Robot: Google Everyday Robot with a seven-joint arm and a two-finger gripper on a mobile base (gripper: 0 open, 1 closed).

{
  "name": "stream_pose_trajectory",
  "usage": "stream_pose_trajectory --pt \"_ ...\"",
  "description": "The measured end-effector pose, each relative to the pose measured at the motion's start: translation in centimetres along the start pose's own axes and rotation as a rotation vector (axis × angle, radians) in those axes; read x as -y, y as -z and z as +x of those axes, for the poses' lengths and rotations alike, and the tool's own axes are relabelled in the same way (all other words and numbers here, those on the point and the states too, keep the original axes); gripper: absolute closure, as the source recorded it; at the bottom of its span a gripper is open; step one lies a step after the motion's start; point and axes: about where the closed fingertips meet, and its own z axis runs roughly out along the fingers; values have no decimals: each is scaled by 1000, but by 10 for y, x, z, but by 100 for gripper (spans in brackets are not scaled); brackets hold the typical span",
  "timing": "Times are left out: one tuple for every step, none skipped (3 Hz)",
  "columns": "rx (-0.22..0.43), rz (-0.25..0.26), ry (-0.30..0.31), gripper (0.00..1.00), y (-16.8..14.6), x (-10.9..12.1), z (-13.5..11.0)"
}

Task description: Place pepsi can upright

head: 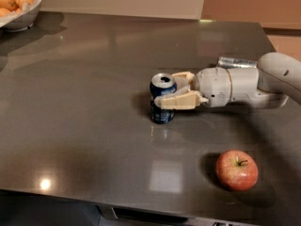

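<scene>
The pepsi can (162,111), dark blue with a silver top, stands upright on the dark grey table (84,102) near its middle. My gripper (170,88) reaches in from the right, and its white arm crosses the right side of the table. One beige finger (181,100) lies across the can's front side and the other shows just behind the can. The gripper is opening around the can, whose base rests on the table.
A red apple (236,169) lies at the front right. A slim silver can (237,62) lies behind my arm at the right. A white bowl of oranges (21,19) stands at the far left corner. The table's front edge is close below.
</scene>
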Motion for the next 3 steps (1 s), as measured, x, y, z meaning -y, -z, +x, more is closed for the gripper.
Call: stream_pose_trajectory --pt "0 -4 2 14 -2 -1 -1" --pt "0 -8 3 0 -4 -1 -2" --pt "0 -8 3 0 -4 -1 -2"
